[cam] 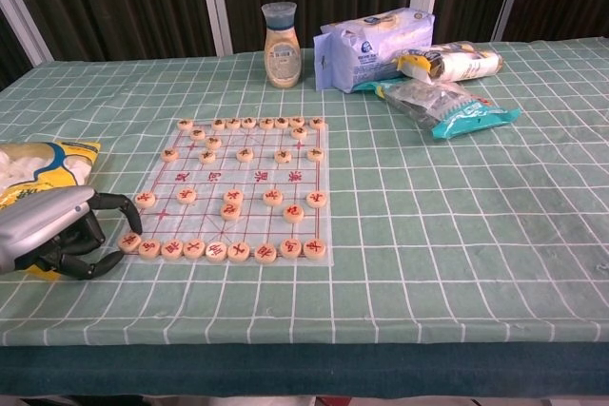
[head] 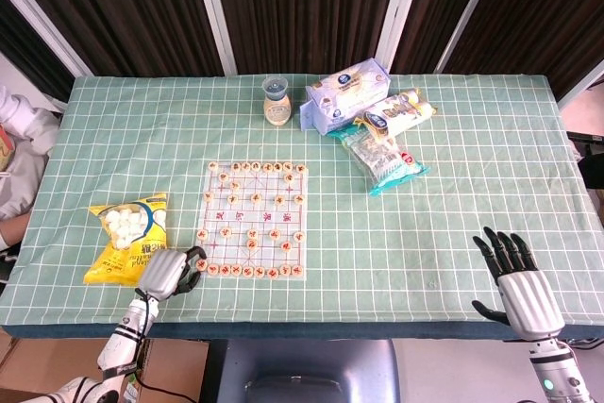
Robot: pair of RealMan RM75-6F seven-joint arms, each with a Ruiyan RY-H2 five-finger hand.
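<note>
The left hand is resting low at the near left corner of the Chinese chess board, its dark fingers curling inward with the corner piece between their tips. The fingertips are sitting just beside the corner piece of the nearest row, and whether they are touching it cannot be told. In the head view the same hand is lying between the board and the yellow snack bag, close against the bag's near edge. Over on the far side, the right hand is hovering at the table's front edge, fingers spread wide and holding nothing, well apart from everything. Behind the board a small jar is standing upright, with a cluster of snack packets lying beside it on the green checked tablecloth.
</note>
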